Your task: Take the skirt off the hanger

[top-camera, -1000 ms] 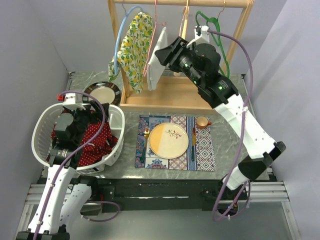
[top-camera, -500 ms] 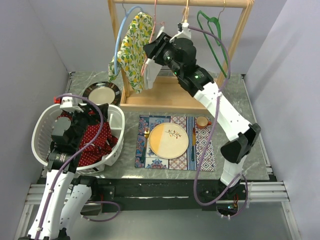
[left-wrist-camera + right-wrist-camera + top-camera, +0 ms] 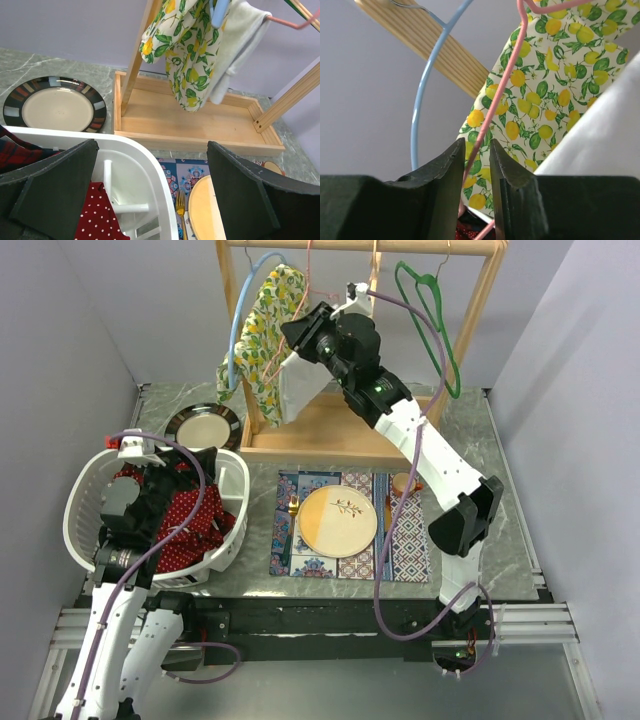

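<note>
Scanning from the top view: rack (image 3: 340, 435) is standing at the far side, basket (image 3: 72, 508) is sitting near left with red clothes (image 3: 195, 520) in it.

- Skirt (image 3: 300, 390), which I am taking to be the white cloth, is hanging on the pink hanger (image 3: 495, 95) on the rack rail, just beside the lemon cloth (image 3: 265, 330). Not off yet.
- Lemon cloth is draping over the blue hanger (image 3: 417, 115). Green hanger (image 3: 440, 330) is hanging bare at the right end.
- Right gripper (image 3: 477, 145) is reaching up at the pink hanger. Jaws are standing narrow with the pink wire running between them. A gap is showing on one side of the wire, so I am reading this as not pinched yet.
- Left gripper (image 3: 152, 145) is hovering over the basket rim, jaws wide, holding nothing.

Progress, as judged: early. Approach to the hanger is looking done. Gripping the wire, freeing the skirt from it and setting the skirt down are all looking left to do.
</note>
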Controlling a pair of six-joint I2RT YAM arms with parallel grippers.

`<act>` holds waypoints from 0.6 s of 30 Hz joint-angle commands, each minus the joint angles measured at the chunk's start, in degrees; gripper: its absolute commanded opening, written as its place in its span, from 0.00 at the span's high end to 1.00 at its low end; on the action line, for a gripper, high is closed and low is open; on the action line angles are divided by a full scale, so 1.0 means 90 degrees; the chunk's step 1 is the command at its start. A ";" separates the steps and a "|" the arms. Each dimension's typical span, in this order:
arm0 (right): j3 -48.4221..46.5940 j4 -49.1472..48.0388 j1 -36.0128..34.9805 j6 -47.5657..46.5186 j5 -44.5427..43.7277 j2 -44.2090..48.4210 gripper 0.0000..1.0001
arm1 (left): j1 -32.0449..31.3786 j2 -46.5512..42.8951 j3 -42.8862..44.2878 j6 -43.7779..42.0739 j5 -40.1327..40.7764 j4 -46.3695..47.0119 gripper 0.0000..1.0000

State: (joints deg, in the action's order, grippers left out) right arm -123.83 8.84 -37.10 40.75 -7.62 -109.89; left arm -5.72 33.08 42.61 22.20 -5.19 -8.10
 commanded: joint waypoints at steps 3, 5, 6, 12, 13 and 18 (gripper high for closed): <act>-0.0352 -0.0309 0.0109 0.0179 0.0065 -0.0290 0.56 | -0.0019 -0.0121 0.0012 0.0044 -0.0097 0.0226 0.03; -0.0440 -0.0308 0.0118 0.0237 0.0094 -0.0388 0.53 | -0.0019 -0.0140 0.0012 0.0044 -0.0087 0.0236 0.03; -0.0460 -0.0347 0.0109 0.0238 0.0123 -0.0465 0.53 | -0.0019 -0.0140 0.0012 0.0034 -0.0087 0.0245 0.03; -0.0782 -0.0455 0.0158 0.0277 0.0358 -0.0691 0.69 | -0.0019 -0.0121 0.0012 0.0034 -0.0146 0.0236 0.03; -0.0763 -0.0542 0.0158 0.0286 0.0358 -0.0672 0.69 | -0.0029 -0.0111 0.0012 0.0043 -0.0146 0.0245 0.03; -0.0694 -0.0660 0.0167 0.0335 0.0221 -0.0671 0.69 | -0.0029 -0.0218 -0.0017 0.0034 -0.0088 0.0274 0.03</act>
State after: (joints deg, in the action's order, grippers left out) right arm -127.52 6.92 -36.07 43.22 -4.89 -116.55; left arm -5.72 32.32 42.59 22.20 -5.21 -7.99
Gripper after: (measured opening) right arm 0.313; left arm 0.969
